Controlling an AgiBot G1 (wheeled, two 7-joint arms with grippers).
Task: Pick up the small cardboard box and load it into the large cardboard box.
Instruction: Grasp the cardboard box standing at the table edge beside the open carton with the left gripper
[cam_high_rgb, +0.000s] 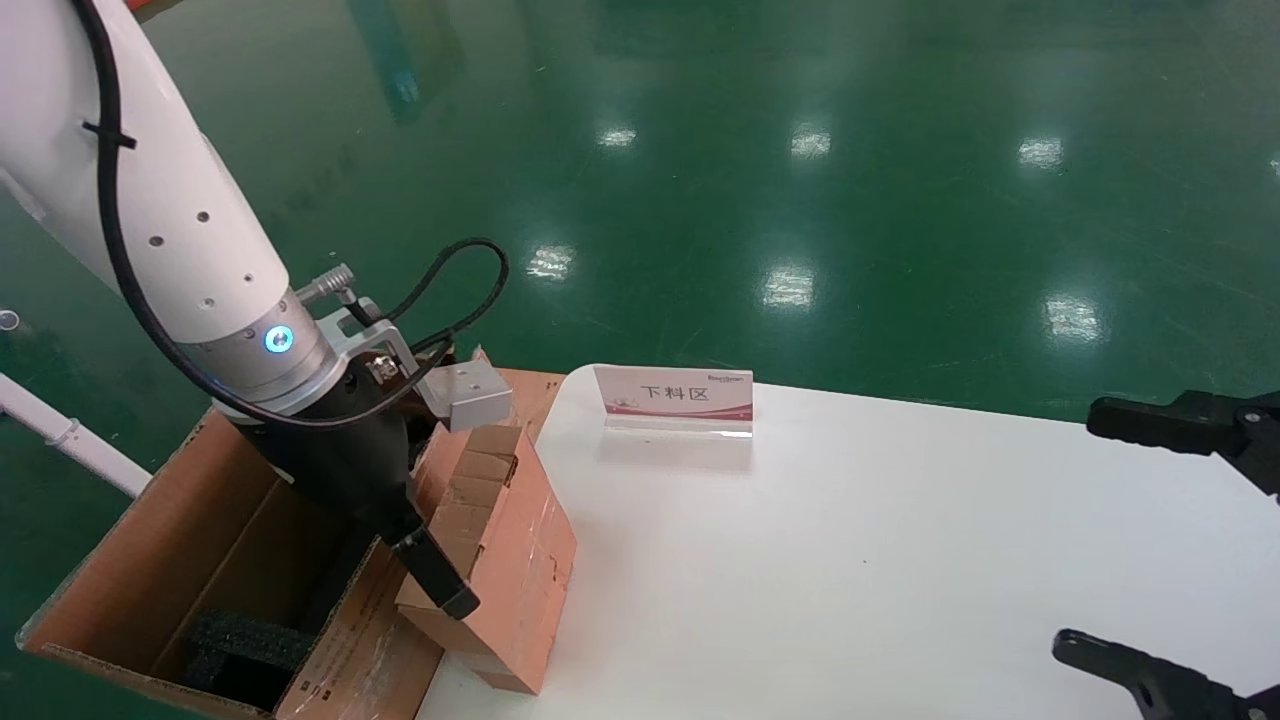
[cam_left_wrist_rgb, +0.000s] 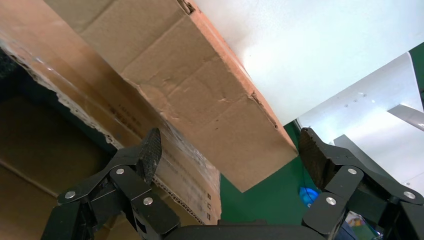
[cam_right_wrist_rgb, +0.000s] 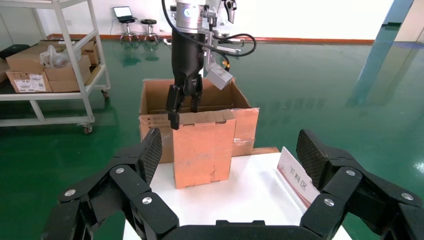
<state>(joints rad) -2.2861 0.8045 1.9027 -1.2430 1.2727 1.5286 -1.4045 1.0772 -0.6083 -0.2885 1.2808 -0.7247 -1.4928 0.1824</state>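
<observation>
The small cardboard box (cam_high_rgb: 520, 560), reddish-brown with stepped tabs on top, stands on edge at the white table's left border, leaning slightly. It also shows in the right wrist view (cam_right_wrist_rgb: 202, 150) and the left wrist view (cam_left_wrist_rgb: 200, 85). My left gripper (cam_high_rgb: 445, 575) is open and straddles its top edge from above, one finger in front and the other hidden behind. In the left wrist view the pads (cam_left_wrist_rgb: 150, 155) stand wide apart, clear of the box. The large cardboard box (cam_high_rgb: 140, 530) sits open just left of the table, with black foam (cam_high_rgb: 240, 650) inside. My right gripper (cam_high_rgb: 1078, 530) hangs open and empty at the far right.
A white-and-red sign card (cam_high_rgb: 675, 395) stands at the table's (cam_high_rgb: 850, 560) back edge. The large box's taped near flap (cam_high_rgb: 350, 650) lies against the table side below the small box. A shelf cart with cartons (cam_right_wrist_rgb: 45, 70) stands far off on the green floor.
</observation>
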